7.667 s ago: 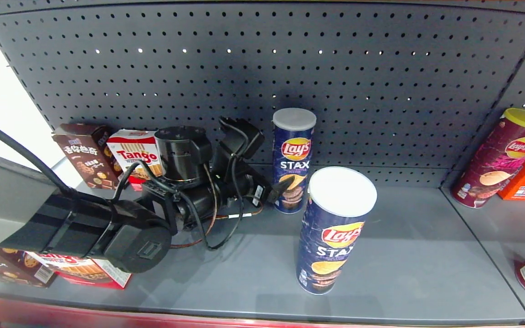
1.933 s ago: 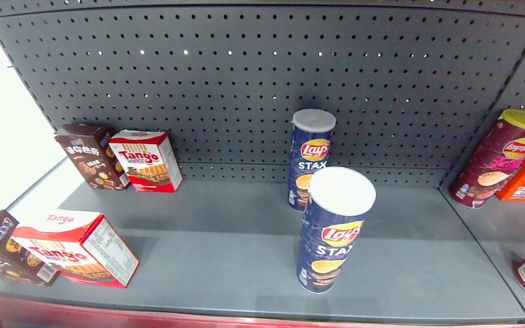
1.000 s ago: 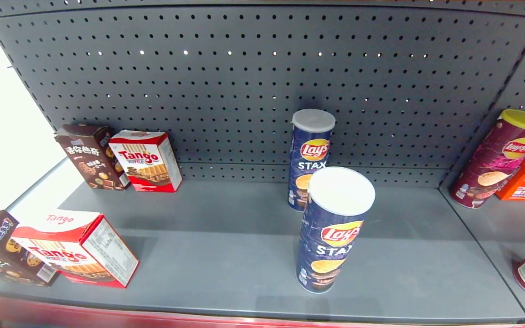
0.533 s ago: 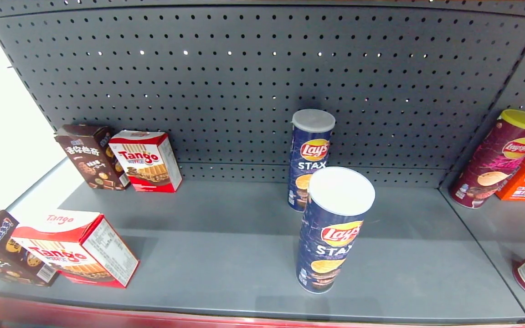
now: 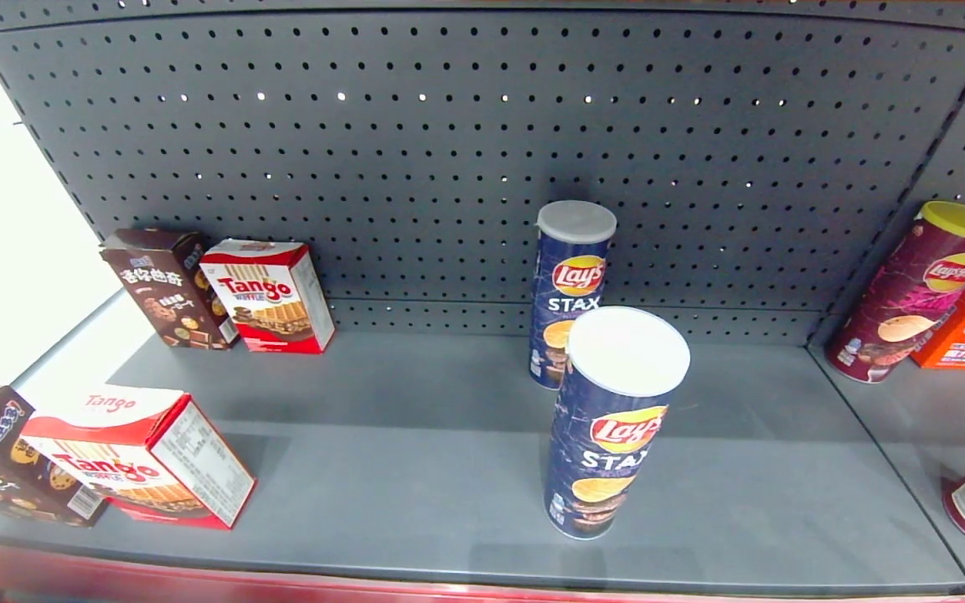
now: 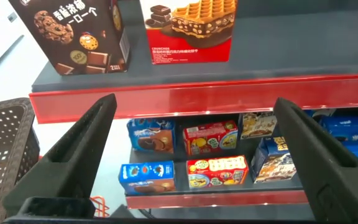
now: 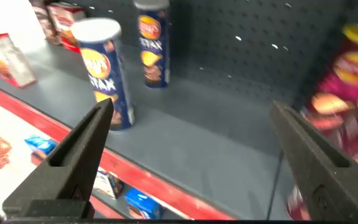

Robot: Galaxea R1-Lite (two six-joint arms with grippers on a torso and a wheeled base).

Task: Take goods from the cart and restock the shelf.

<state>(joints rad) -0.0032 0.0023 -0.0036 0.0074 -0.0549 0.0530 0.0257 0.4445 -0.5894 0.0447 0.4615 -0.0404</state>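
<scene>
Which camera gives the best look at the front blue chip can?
The head view: the front can stands whole, lid to base, with the label facing the camera. The right wrist view has it from lower down, its foot partly behind a finger. The left wrist view faces the boxes.

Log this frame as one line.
left gripper: open, empty | right gripper: open, empty | shelf: front blue can and rear blue can upright
</scene>
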